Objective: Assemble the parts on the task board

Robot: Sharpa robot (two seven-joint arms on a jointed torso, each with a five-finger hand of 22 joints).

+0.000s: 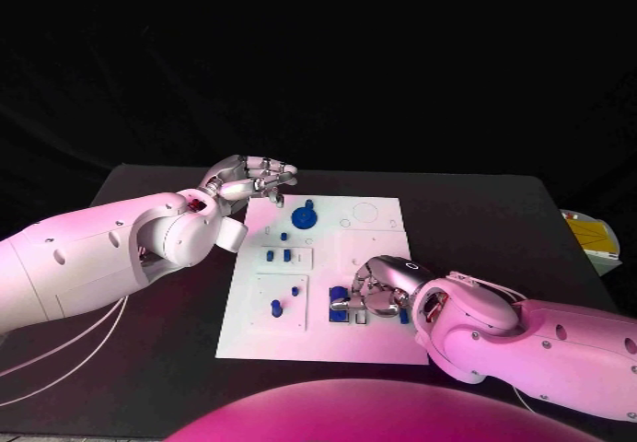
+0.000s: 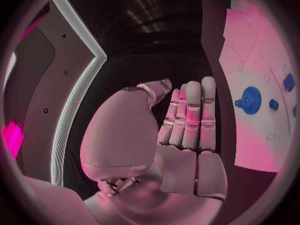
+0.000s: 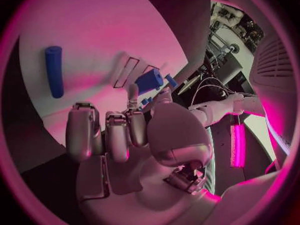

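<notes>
- White task board (image 1: 378, 345) flat at centre of black table (image 1: 492, 203), carrying blue gear (image 1: 304, 218) and small blue parts.
- Left hand (image 1: 249, 180) raised off board's far-left corner, fingers (image 2: 190, 115) pressed together, curled, holding nothing.
- Right hand (image 1: 376, 285) low over board's near-right area, pinching short blue cylinder (image 3: 149, 80) between thumb and fingertip.
- Blue peg (image 3: 54, 71) lying flat on board, apart from hand.

Desk (image 1: 159, 318): black, flat top. One white task board (image 1: 378, 345) lies flat at its centre, long side running near to far. Off the desk's right edge, well apart from the board, a yellow-and-white object (image 1: 591, 238) shows; what it is cannot be told.
</notes>
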